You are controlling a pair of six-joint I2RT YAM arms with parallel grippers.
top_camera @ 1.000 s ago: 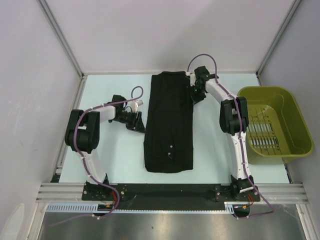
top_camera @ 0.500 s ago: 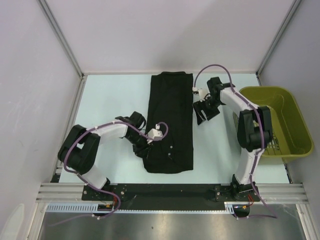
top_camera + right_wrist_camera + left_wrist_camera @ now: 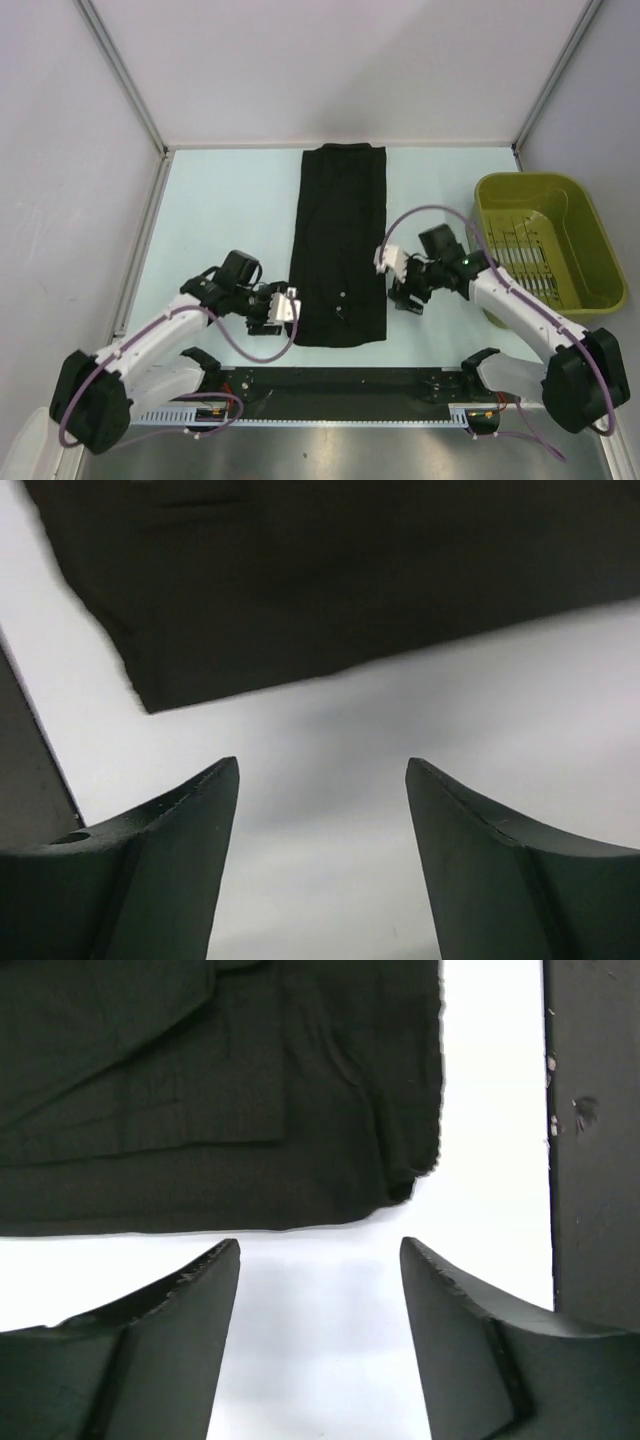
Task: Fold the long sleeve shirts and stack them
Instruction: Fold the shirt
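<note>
A: Shirt [image 3: 338,245] in long folded strip, flat mid-surface [image 3: 230,210]. Left claw [image 3: 284,307] spread, just off near-left corner. Right claw [image 3: 399,296] spread, beside near-right edge. Nothing pinched.

B: Likely risks: catching top layer only, so fold peels open; uneven lift between claws, so strip skews.

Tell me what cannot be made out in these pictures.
- Top view: sleeves of the shirt, hidden inside its black folds.
- Left wrist view: most of the shirt, cut off by frame edges.
- Right wrist view: shirt blurred.
- Top view: basket near corner, behind the right arm.
</note>
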